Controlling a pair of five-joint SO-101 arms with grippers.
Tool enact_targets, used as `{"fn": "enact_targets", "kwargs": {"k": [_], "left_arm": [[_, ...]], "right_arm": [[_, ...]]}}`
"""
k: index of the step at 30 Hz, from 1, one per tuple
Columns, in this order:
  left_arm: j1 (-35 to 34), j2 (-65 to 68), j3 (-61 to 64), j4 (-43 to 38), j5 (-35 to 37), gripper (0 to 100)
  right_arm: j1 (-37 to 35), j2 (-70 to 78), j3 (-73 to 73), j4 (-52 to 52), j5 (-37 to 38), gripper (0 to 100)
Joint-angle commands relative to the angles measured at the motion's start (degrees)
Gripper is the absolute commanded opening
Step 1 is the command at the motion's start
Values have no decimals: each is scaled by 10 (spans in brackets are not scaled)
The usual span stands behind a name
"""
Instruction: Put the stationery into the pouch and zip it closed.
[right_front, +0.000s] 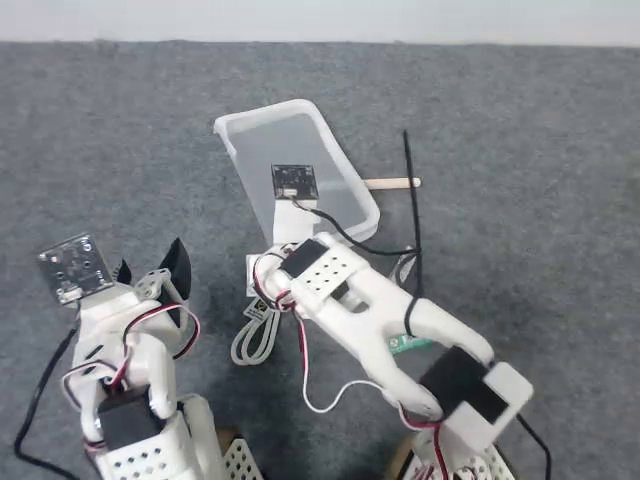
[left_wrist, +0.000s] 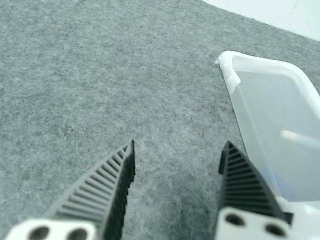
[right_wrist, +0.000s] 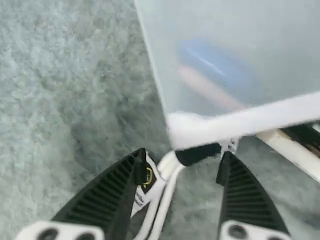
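The translucent pouch lies flat in the middle of the grey mat, its white zip edge at the near end. Through its wall I see a blue item and a pale stick-like one beside it. A wooden pencil pokes out past the pouch's right side. My right gripper is open at the near end of the pouch, with a white cable between its fingers. My left gripper is open over bare mat, left of the pouch, holding nothing.
A coiled white cable with a label lies on the mat just under the right gripper. A thin black cable runs along the pouch's right side. Open mat stretches to the left and far side.
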Motion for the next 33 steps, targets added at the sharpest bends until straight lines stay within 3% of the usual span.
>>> {"fn": "enact_targets", "kwargs": {"k": [1, 11, 23, 28, 30, 33], "left_arm": [[-3, -9, -1, -10, 5, 261], [-3, -9, -1, -9, 5, 261], [-3, -9, 0, -8, 4, 261], [-3, -9, 5, -10, 4, 261], [-3, -9, 5, -10, 4, 261], [-3, -9, 5, -11, 4, 261]], "right_arm": [[-2, 29, -55, 15, -26, 231], [-7, 95, -170, 169, -33, 231], [-6, 153, -174, 136, -33, 229], [-5, 146, -175, 162, -24, 68], [-5, 131, -175, 179, 16, 0], [-5, 101, -175, 223, 73, 20]]}}
